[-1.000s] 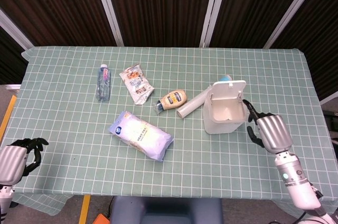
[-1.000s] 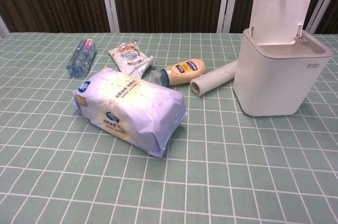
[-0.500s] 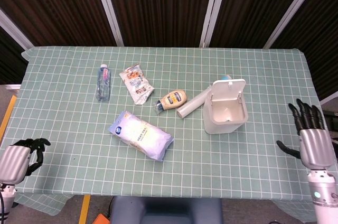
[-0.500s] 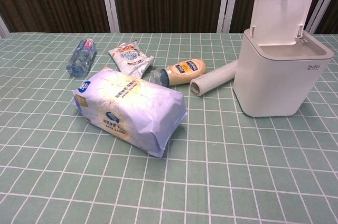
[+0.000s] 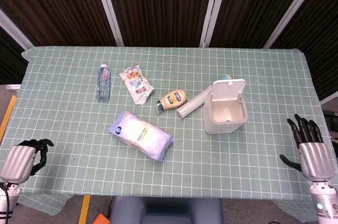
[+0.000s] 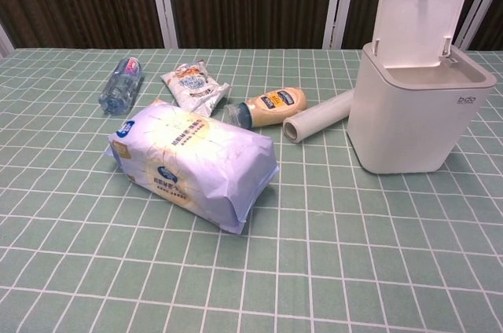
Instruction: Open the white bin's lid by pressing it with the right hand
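Note:
The white bin (image 5: pixel 224 114) (image 6: pixel 416 117) stands right of the table's middle. Its lid (image 5: pixel 228 89) (image 6: pixel 415 19) is swung up and the inside shows bare. My right hand (image 5: pixel 310 152) hovers at the table's near right corner, well away from the bin, with its fingers spread and nothing in it. My left hand (image 5: pixel 22 159) is at the near left edge, its fingers curled in and holding nothing. The chest view shows neither hand.
On the green checked cloth (image 5: pixel 248 71) lie a water bottle (image 5: pixel 103 82), a snack packet (image 5: pixel 136 83), a sauce bottle (image 5: pixel 173 100), a white roll (image 5: pixel 193 104) next to the bin, and a large white-blue bag (image 5: pixel 141 135).
My right hand has drawn back from beside the bin to the near right corner and its fingers have spread. The lid stays up. The left hand barely shifted.

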